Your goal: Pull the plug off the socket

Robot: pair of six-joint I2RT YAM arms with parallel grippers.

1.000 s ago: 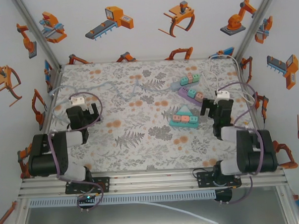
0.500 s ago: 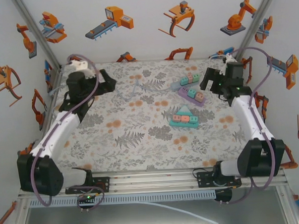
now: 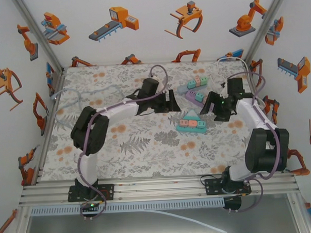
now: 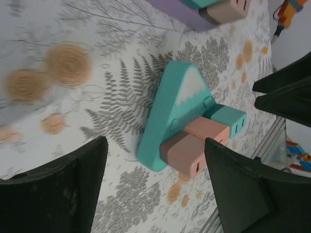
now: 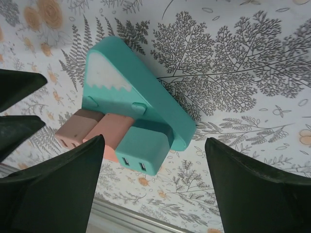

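Now the teal socket (image 3: 190,116), three plugs (image 3: 191,124) pushed into its near side, lies flat on the floral table (image 3: 121,149) between the left gripper (image 3: 170,101) and the right gripper (image 3: 209,107), both near it with jaws spread wide, holding nothing.

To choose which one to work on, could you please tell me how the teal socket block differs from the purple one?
The teal socket block is triangular with a white, snow-like tip; the purple socket block is a long flat bar. In the top view, the teal one lies nearer the arm bases and the purple one farther back. Both lie on the floral table with plugs pushed into them.
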